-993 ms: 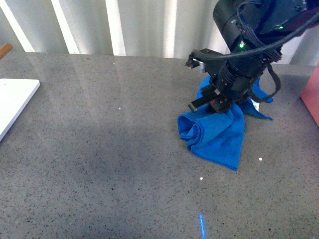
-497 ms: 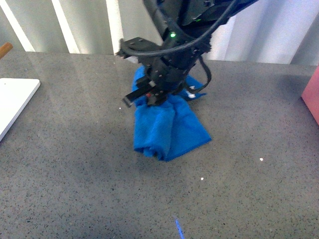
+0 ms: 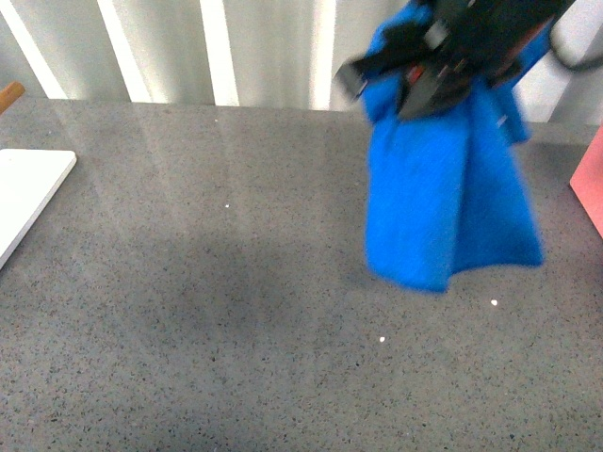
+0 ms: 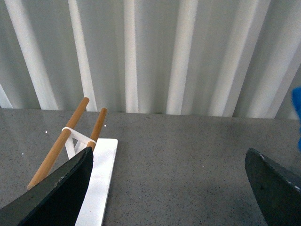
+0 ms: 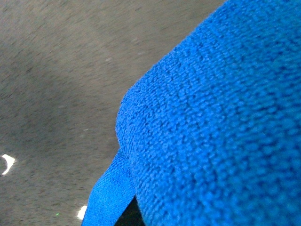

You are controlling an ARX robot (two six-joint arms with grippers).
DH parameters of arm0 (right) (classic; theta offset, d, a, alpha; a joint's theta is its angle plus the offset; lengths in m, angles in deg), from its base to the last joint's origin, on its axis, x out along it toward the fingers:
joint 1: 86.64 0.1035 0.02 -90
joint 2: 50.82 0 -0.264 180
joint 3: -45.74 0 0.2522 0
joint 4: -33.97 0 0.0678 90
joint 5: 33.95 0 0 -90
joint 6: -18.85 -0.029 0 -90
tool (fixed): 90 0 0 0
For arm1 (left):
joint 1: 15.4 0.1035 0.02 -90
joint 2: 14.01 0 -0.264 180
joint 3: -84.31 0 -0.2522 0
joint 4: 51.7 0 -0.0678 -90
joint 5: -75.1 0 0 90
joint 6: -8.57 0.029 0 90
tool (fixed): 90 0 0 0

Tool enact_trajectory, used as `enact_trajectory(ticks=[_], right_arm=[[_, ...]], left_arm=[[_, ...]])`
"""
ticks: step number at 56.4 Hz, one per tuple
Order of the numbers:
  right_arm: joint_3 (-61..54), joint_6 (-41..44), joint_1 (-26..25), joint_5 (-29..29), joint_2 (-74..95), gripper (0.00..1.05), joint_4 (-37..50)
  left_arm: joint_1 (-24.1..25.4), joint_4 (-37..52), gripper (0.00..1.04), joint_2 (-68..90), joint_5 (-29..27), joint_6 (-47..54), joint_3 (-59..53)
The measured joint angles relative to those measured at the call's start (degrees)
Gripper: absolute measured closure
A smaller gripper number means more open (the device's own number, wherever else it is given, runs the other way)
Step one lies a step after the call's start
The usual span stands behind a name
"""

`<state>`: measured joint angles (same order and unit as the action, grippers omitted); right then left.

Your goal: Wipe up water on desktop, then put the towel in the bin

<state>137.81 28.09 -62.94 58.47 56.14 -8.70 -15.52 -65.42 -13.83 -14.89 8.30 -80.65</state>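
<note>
Right gripper (badly blurred) seems clenched on the blue towel, which hangs in loose folds over the desktop at far right; left gripper is spread wide.

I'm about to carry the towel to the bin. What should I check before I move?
1. Grip: ok. The right gripper is shut on the towel, which hangs from it.
2. Towel off the desktop: ok; it looks lifted, with its lower edge free.
3. Desktop dry: cannot tell; it is glossy and only small bright specks show.
4. Bin located: cannot tell; only a pink edge shows at far right.
5. Left gripper clear: ok; it is open and empty, near the white board.
</note>
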Motion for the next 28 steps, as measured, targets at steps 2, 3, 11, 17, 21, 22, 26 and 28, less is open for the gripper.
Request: enact_trajectory(ticks=[2,3,11,17,21,22,26,28], right_arm=[[2.78,0.20,-1.86,2.43,-2.01,1.00,-3.04],[4.44,0.22,-2.75,3.58,-2.82,1.00,-4.66],[21.94,0.35,-13.05,10.84,-3.34,1.00,-19.04],[27.19,-0.04,-19.98,10.69,-3.19,1.00,-23.67],[26.75,-0.46,-22.18,9.44,-4.00,1.00,-25.00],[26.27,-0.39,-22.71,9.44,-4.37,1.00,-25.33],[24.61,-0.44,-23.89,9.01,-5.62,1.00,-25.77],[24.02,-0.52,-24.37,8.98,-5.97,1.00,-26.14]], left_arm=[[0.00,0.00,0.07,0.00,0.00,0.00,0.00],[0.00,0.00,0.07,0.00,0.00,0.00,0.00],[0.00,0.00,0.07,0.00,0.00,0.00,0.00],[0.00,0.00,0.07,0.00,0.00,0.00,0.00],[0.00,0.00,0.07,0.00,0.00,0.00,0.00],[0.00,0.00,0.07,0.00,0.00,0.00,0.00],[0.00,0.00,0.07,0.00,0.02,0.00,0.00],[0.00,0.00,0.07,0.00,0.00,0.00,0.00]])
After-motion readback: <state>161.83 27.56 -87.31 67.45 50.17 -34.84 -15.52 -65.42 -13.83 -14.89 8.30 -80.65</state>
